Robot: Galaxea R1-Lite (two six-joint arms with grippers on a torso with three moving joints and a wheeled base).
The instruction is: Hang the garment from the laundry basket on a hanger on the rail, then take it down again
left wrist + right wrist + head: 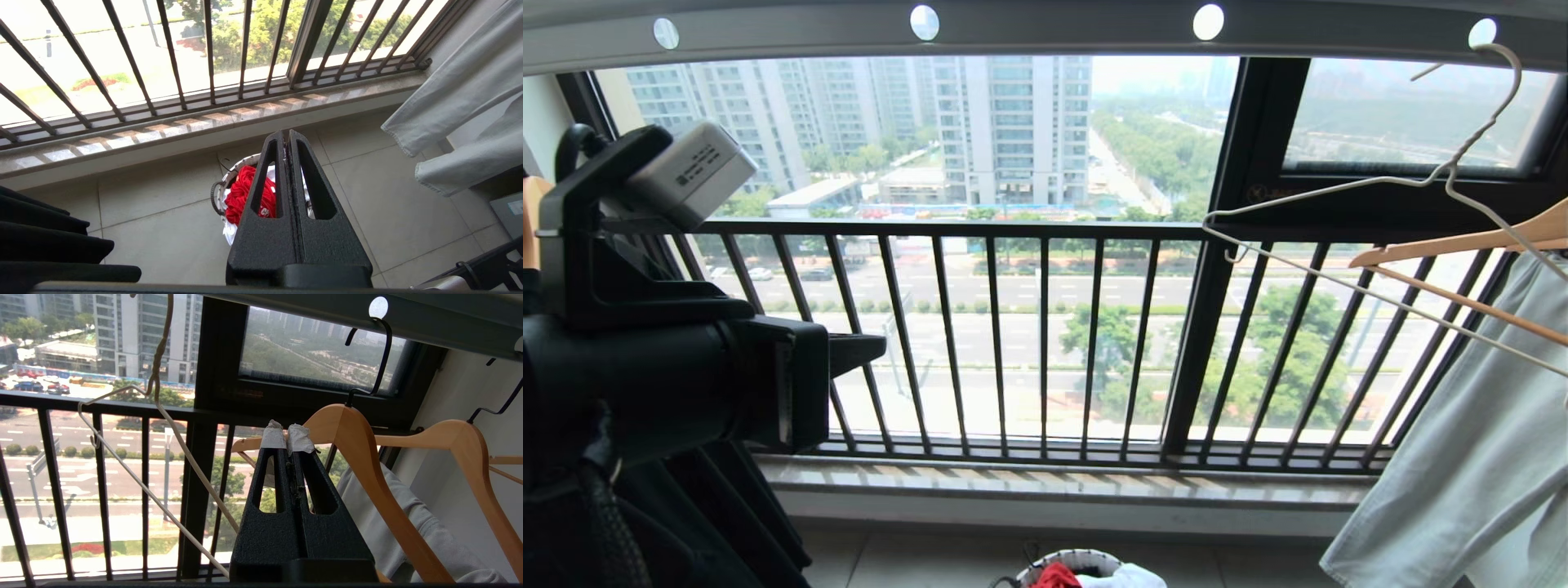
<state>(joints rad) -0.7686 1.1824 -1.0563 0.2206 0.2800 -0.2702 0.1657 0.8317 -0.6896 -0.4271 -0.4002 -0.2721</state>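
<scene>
Both grippers are clenched with nothing between their fingers. The left gripper (pixel 287 136) is hanging above the basket (pixel 220 185) on the tiled floor, where the red shirt (pixel 245 192) is lying crumpled beside white cloth (pixel 229 234). The right gripper (pixel 287 435) (paper-taped at its tips) is pointing up among wooden hangers (pixel 367 457), touching none that can be seen. The head view is showing the wire hanger (pixel 1339 196) hooked empty on the rail (pixel 1045 33); there the basket is barely peeking in.
</scene>
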